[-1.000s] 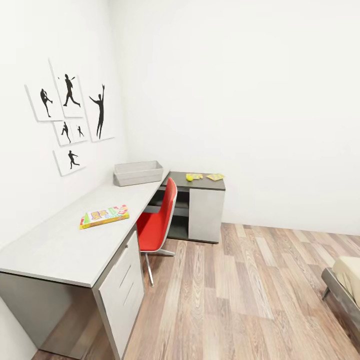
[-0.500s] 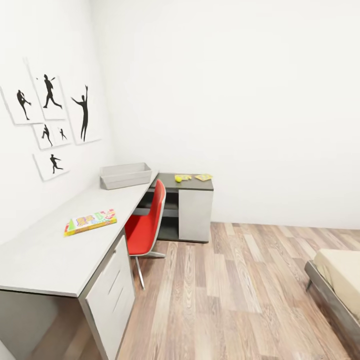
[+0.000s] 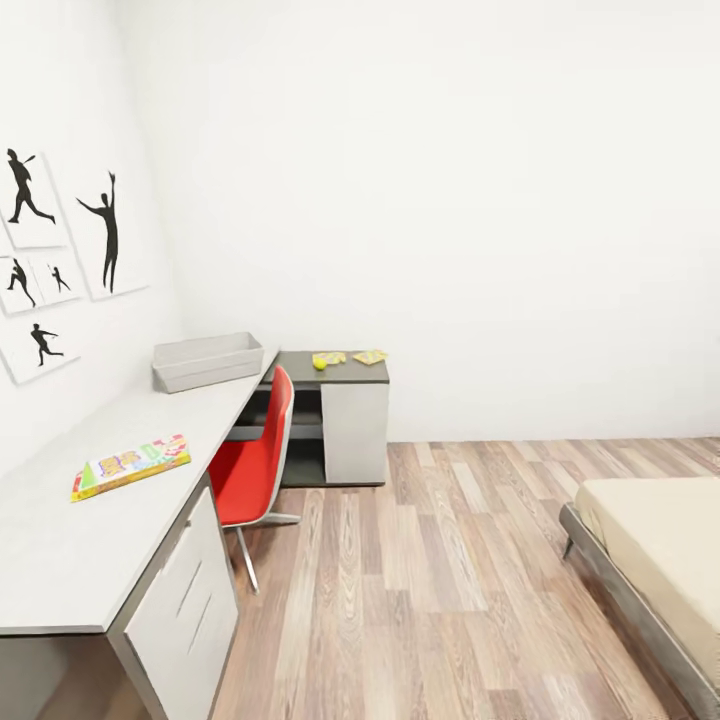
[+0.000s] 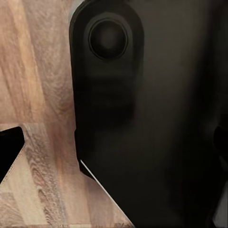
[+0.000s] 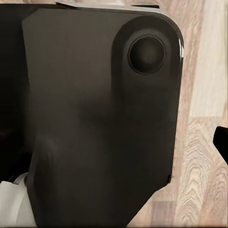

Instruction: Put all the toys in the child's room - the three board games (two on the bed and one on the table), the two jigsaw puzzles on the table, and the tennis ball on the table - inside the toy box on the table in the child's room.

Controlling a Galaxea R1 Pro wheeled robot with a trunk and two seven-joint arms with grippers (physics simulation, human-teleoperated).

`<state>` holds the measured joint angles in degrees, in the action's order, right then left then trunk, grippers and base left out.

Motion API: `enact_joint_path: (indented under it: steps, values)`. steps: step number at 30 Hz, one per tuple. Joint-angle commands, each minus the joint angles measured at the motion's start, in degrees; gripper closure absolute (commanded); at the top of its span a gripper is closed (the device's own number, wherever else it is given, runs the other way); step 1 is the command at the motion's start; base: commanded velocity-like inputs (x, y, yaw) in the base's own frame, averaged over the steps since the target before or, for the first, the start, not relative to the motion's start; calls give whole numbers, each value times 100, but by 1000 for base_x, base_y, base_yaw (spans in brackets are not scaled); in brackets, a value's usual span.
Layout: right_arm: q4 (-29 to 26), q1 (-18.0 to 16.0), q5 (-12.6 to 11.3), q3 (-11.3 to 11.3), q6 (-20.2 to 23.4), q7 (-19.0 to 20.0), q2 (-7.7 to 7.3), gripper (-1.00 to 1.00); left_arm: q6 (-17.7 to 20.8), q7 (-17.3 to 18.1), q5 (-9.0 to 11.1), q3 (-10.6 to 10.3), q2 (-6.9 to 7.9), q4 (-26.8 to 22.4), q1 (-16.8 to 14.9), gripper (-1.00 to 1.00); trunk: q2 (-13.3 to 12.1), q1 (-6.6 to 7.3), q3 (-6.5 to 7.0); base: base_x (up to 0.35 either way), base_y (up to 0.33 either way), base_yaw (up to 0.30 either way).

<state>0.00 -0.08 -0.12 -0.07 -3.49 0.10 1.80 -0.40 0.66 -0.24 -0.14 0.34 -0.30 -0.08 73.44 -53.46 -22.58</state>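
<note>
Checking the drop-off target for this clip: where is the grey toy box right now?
In the head view, the grey open-topped toy box sits at the far end of the long light-grey desk, against the left wall, just left of the dark corner table.

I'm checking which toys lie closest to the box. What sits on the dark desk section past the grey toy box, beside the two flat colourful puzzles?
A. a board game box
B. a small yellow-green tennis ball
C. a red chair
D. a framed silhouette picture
B: the small yellow-green tennis ball rests on the dark desktop section, next to the two flat colourful jigsaw puzzles.
</note>
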Motion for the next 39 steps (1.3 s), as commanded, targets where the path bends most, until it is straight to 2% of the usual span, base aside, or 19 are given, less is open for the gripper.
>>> enact_joint_path:
  steps: [1, 10, 17, 22, 29, 31, 34, 35, 37, 38, 39]
  values:
    - [0, -1, -1, -1, -19, 2, -11, -100, -4, 6, -2, -2, 1, -21, -1, -100, -39, 23, 14, 0, 0, -102]
    - [0, -1, 3, -1, -28, 4, -16, -100, -1, -13, -7, 5, 1, -154, -1, -100, -400, 220, 175, 0, 0, -36]
    - [0, -1, 10, 0, -27, 4, -19, -100, 11, -52, -7, 27, 7, -656, -11, -100, -680, 374, 301, 0, 0, -2]
    - [0, -1, 2, -10, -35, 6, -12, -100, 54, -62, 1, 55, 65, -1019, -42, -100, -881, 484, 391, 0, 0, 0]
    - [-198, -45, -12, -28, -186, 3, -13, -100, 117, -94, 12, 72, 85, -1269, -274, -100, -1162, 638, 516, 0, 0, 0]
    - [-355, -154, -26, -33, -149, 5, -27, -100, 142, -131, 19, 70, 90, -1299, -410, -100, -1242, 682, 552, 0, 0, 0]
    - [-655, -554, -86, -42, 186, 6, -57, -100, 272, -240, 31, 70, 99, -1329, -760, -100, -1362, 748, 606, 0, 0, 0]
    - [-756, -805, -150, -51, 484, 2, -86, -100, 379, -298, 38, 74, 102, -1337, -955, -100, -1402, 769, 624, 0, 0, 0]
    - [-826, -1076, -240, -68, 825, -6, -140, -100, 500, -341, 43, 78, 104, -1342, -1153, -100, -1483, 813, 660, 0, 0, 0]
    - [-870, -1363, -365, -97, 1183, -10, -212, -100, 614, -369, 48, 84, 105, -1345, -1348, -100, -1523, 835, 678, 0, 0, 0]
    - [-888, -1505, -439, -115, 1355, -12, -248, -100, 666, -379, 51, 86, 105, -1346, -1442, -100, -1563, 857, 696, 0, 0, 0]
